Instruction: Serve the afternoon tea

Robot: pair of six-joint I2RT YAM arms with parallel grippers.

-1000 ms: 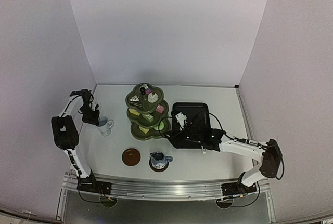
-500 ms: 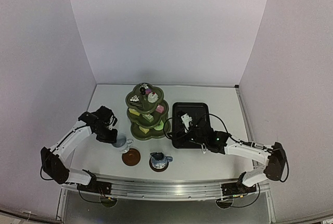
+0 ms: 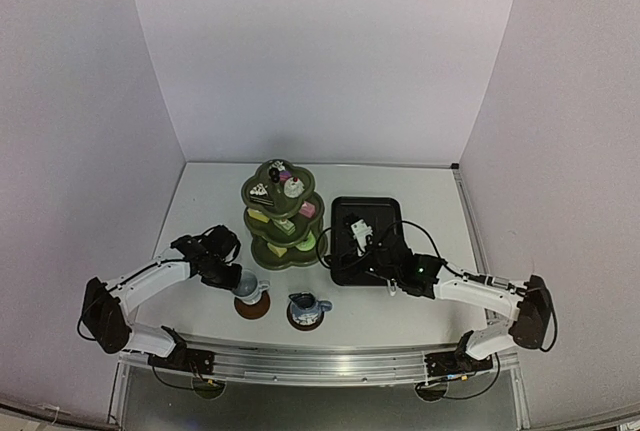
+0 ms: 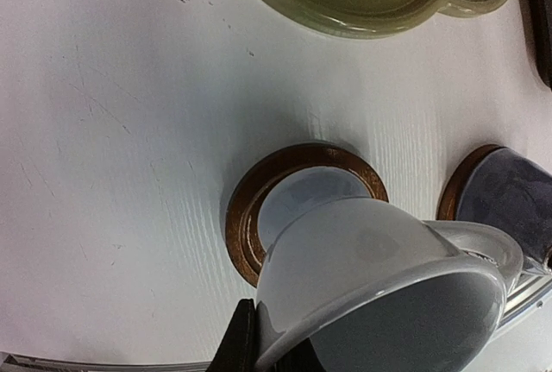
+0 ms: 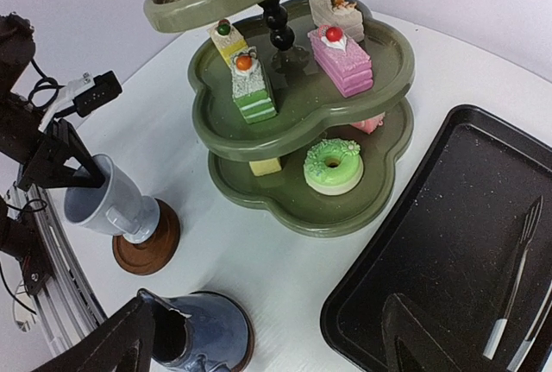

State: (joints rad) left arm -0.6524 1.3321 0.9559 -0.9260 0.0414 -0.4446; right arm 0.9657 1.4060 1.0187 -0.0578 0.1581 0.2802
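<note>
Left forearm lies low, reaching toward 3 o'clock; the left gripper [image 3: 231, 278] pinches the white mug [image 3: 247, 288] by its rim, tilted on the brown coaster [image 4: 245, 216] at 7 o'clock of the stand [image 3: 283, 221]. The right gripper [image 3: 368, 244] hangs over the tray [image 3: 386, 210], fingers spread.

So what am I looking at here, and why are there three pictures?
Two robot arms are bolted to a table. One picture comes from a camera overhead; the other two from small cameras on each arm's wrist. On it are a green three-tier stand with little cakes, a blue pot on a coaster, and a black tray holding cutlery. The left claw is shut on the rim of a white mug, tilted at a second coaster. The right claw is open, empty.
</note>
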